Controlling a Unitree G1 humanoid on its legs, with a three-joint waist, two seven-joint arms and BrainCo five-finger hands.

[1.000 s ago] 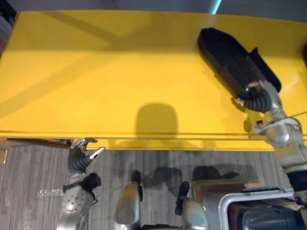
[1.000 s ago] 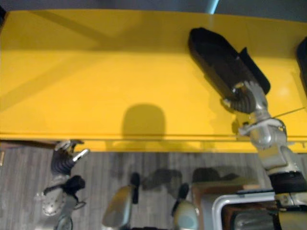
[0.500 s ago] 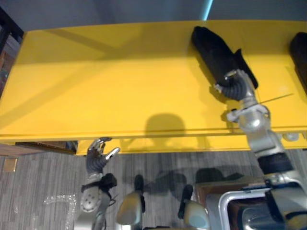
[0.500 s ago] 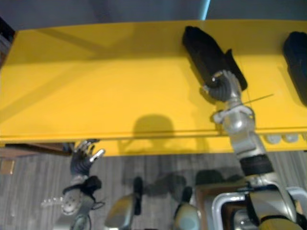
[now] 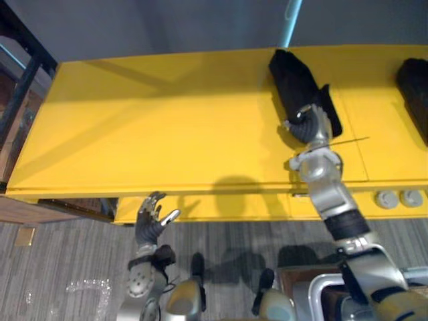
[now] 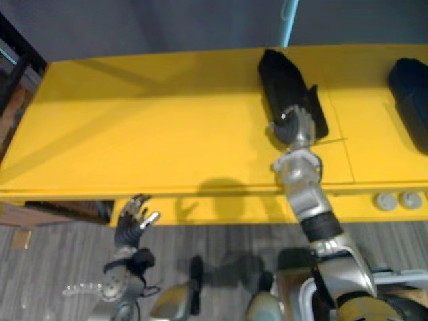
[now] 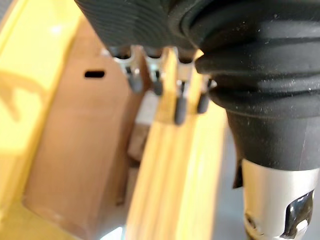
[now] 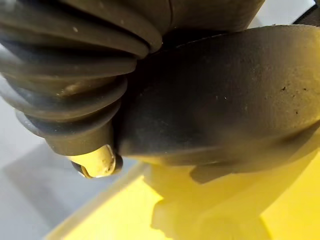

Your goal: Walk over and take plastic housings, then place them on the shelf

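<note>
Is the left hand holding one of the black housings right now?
No, the left hand hangs below the yellow shelf's front edge with relaxed, empty fingers; the right hand grips a black housing.

A housing lies on the shelf right of centre, right hand at its near end — second housing far right, left hand below the front edge.
</note>
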